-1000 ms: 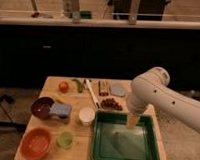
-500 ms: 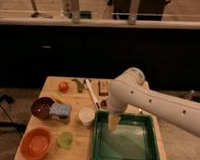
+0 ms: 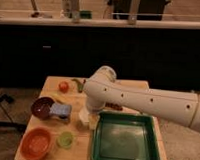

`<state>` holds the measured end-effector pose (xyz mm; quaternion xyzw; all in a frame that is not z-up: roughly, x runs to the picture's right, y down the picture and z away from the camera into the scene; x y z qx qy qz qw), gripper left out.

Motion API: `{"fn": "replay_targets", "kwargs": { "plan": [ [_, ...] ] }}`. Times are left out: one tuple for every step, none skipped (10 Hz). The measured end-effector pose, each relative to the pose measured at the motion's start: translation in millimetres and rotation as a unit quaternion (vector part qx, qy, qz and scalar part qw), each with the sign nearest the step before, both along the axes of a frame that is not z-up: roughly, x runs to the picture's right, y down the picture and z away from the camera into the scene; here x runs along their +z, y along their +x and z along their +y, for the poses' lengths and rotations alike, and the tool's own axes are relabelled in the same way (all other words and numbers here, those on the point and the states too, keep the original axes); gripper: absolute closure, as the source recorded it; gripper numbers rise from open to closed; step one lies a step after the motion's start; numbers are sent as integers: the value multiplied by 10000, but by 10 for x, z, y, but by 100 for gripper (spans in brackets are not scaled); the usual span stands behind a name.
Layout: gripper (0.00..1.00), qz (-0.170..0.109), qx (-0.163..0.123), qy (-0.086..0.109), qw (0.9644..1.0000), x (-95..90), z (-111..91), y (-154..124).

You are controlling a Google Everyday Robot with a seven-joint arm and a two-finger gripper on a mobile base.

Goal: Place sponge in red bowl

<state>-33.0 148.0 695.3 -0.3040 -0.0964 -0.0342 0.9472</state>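
The red bowl (image 3: 36, 143) sits front left. Behind it the sponge (image 3: 60, 110) lies beside a maroon bowl (image 3: 42, 107); likely soft and light, so pinch it across its narrow sides. The gripper (image 3: 88, 121) hangs just right of the sponge; whether it is parted or closed, I cannot tell.

Arm (image 3: 147, 100): smooth white tubular casing, thick throughout. Small dark round marks spaced along the shell. Rounded white joint (image 3: 102, 77) at its end. Gripper (image 3: 89, 119): pale, directly below that joint, left of frame centre.
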Motion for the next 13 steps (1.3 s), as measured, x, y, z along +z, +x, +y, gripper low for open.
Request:
{"fn": "replay_targets", "kwargs": {
  "plan": [
    [20,26,-23,0,10000,5,1,19],
    [20,36,-6,2,10000,6,-1,36],
    [20,23,-19,2,10000,6,0,18],
    [20,20,-16,2,10000,6,-1,16],
    [20,20,0,0,10000,7,0,20],
    [20,12,37,11,10000,21,-2,19],
    [20,1,45,25,10000,49,-9,-14],
    [20,-46,43,30,10000,79,-16,-116],
    [20,-115,13,63,9999,134,-35,-299],
    [20,-179,-3,69,9998,171,-40,-458],
    [20,-246,-30,81,9997,209,-44,-615],
    [20,-333,-51,83,9994,247,-43,-773],
    [20,-379,-67,104,9992,274,-52,-842]
  ]
}}
